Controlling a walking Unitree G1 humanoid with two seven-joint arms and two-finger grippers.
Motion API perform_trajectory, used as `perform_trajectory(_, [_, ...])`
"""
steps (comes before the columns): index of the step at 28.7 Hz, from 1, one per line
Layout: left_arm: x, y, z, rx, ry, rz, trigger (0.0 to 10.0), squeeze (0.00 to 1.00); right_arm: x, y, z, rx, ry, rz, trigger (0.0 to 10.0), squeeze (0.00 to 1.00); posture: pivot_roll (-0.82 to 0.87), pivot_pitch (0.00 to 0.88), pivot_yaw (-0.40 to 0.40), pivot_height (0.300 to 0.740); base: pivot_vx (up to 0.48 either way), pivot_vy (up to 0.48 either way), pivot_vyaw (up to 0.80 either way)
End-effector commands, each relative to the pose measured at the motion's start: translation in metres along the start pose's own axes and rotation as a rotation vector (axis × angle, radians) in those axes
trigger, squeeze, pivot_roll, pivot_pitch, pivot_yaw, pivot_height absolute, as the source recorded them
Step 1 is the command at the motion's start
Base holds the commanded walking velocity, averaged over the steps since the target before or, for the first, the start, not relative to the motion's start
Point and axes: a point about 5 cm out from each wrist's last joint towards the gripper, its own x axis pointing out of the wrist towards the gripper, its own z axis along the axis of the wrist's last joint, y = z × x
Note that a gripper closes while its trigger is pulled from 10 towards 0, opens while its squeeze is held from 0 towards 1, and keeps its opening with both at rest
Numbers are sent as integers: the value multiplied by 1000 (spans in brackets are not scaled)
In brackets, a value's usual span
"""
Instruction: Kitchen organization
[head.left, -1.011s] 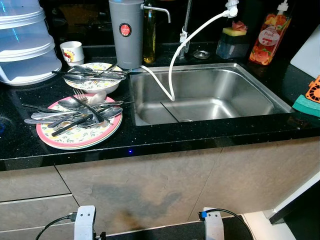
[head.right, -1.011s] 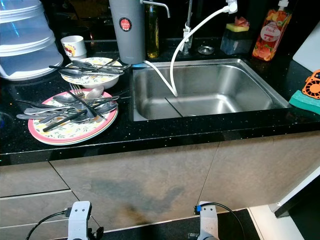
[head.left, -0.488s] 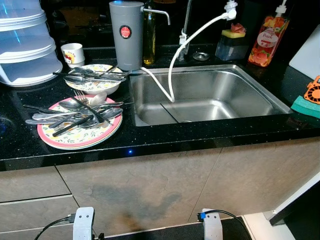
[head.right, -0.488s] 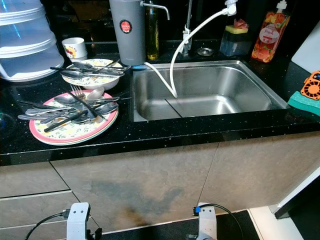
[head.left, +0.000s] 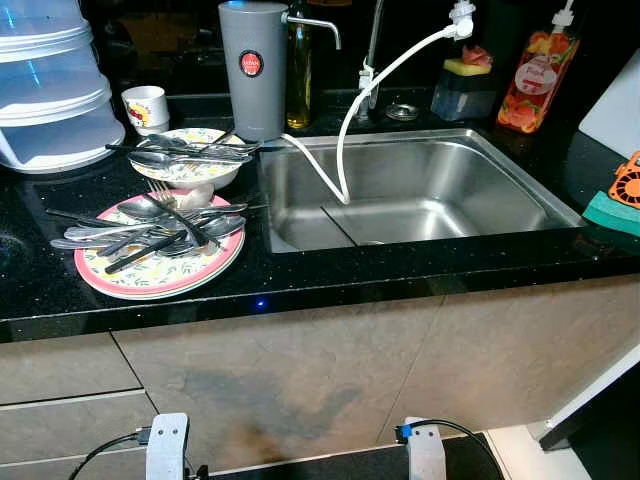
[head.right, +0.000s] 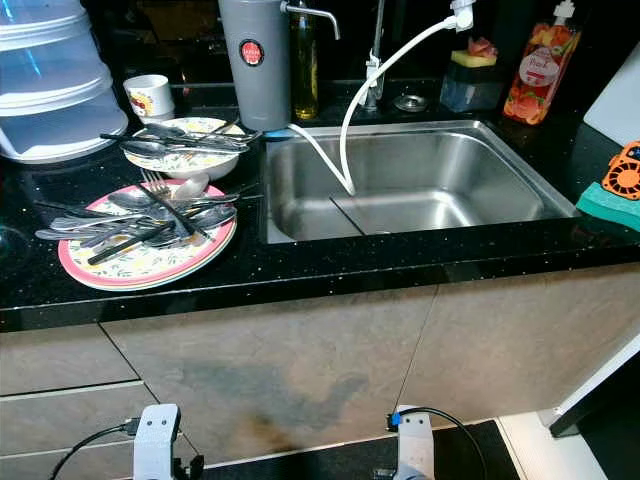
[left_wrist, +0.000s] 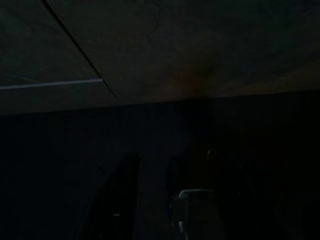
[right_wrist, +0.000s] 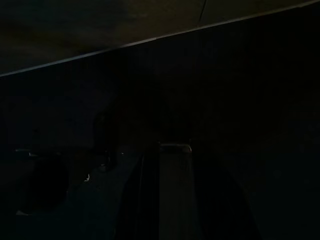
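Observation:
A pink-rimmed floral plate (head.left: 160, 268) lies on the black counter, left of the sink, with several spoons and forks (head.left: 150, 222) piled on it. Behind it a floral bowl (head.left: 190, 170) holds more cutlery (head.left: 185, 150). The steel sink (head.left: 410, 190) is empty apart from a white hose (head.left: 345, 120) hanging into it. My left arm (head.left: 168, 448) and right arm (head.left: 426, 452) hang idle low in front of the cabinet. In the dark wrist views the left gripper (left_wrist: 150, 200) and right gripper (right_wrist: 165, 190) are only dim shapes.
A grey water filter (head.left: 253, 65), an oil bottle (head.left: 299, 70) and a small cup (head.left: 145, 105) stand at the back. Stacked clear containers (head.left: 50, 90) sit at far left. A sponge holder (head.left: 462, 85), a soap bottle (head.left: 528, 80) and a green sponge (head.left: 612, 212) are at right.
The head view has shifted slightly. Nothing on the counter has moved and both arms still hang low.

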Motion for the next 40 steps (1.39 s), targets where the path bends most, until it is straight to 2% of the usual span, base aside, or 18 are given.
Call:
perform_trajectory(1, [-1, -2, -9, -30, 46, -6, 10000, 0, -1, -1, -11, 46, 44, -7, 10000, 0, -2, 124, 20, 740, 0, 0, 0])
perform_trajectory(3, [-1, -3, -11, -73, 74, -21, 10000, 0, -1, -1, -14, 75, 61, -6, 10000, 0, -1, 120, 18, 740, 0, 0, 0])
perform_trajectory(7, [-1, -4, -11, -83, 68, -36, 10000, 0, -1, -1, -17, 90, 76, -1, 10000, 0, -1, 118, 18, 740, 0, 0, 0])
perform_trajectory(9, [-1, -5, -12, -132, 62, -43, 10000, 0, -2, -2, -20, 114, 84, -4, 10000, 0, -2, 118, 19, 740, 0, 0, 0])
perform_trajectory(12, [-1, -6, -12, -147, 63, -48, 10000, 0, -2, -3, -21, 112, 90, -9, 10000, 0, -3, 119, 20, 740, 0, 0, 0])
perform_trajectory(14, [-1, -7, -12, -113, 66, -45, 10000, 0, -3, -5, -23, 85, 97, -5, 10000, 0, -3, 119, 19, 740, 0, 0, 0])
perform_trajectory(15, [-1, -7, -12, -89, 74, -39, 10000, 0, -3, -6, -22, 29, 95, -11, 10000, 0, -3, 119, 19, 740, 0, 0, 0])
perform_trajectory(16, [-1, -7, -12, -89, 74, -39, 10000, 0, -3, -6, -22, 29, 95, -11, 10000, 0, -3, 119, 19, 740, 0, 0, 0])
perform_trajectory(17, [-1, -6, -15, -29, 91, -28, 10000, 0, -3, -8, -23, -22, 96, -20, 10000, 0, -2, 118, 15, 740, 0, 0, 0])
perform_trajectory(21, [-2, -5, -16, 23, 88, -17, 10000, 0, -3, -7, -24, -71, 100, -10, 10000, 0, -4, 118, 11, 740, 0, 0, 0])
perform_trajectory(31, [-3, -7, -18, 39, 75, -19, 10000, 0, -3, -4, -24, -57, 105, -24, 10000, 0, -10, 126, 14, 740, 0, 0, 0])
perform_trajectory(35, [-3, -7, -18, 55, 72, -17, 10000, 0, -2, 3, -24, -98, 89, -23, 10000, 0, -14, 120, 11, 740, 0, 0, 0])
perform_trajectory(40, [-3, -7, -18, 59, 69, -16, 10000, 0, -2, 4, -23, -80, 89, -2, 10000, 0, -13, 121, 9, 740, 0, 0, 0])
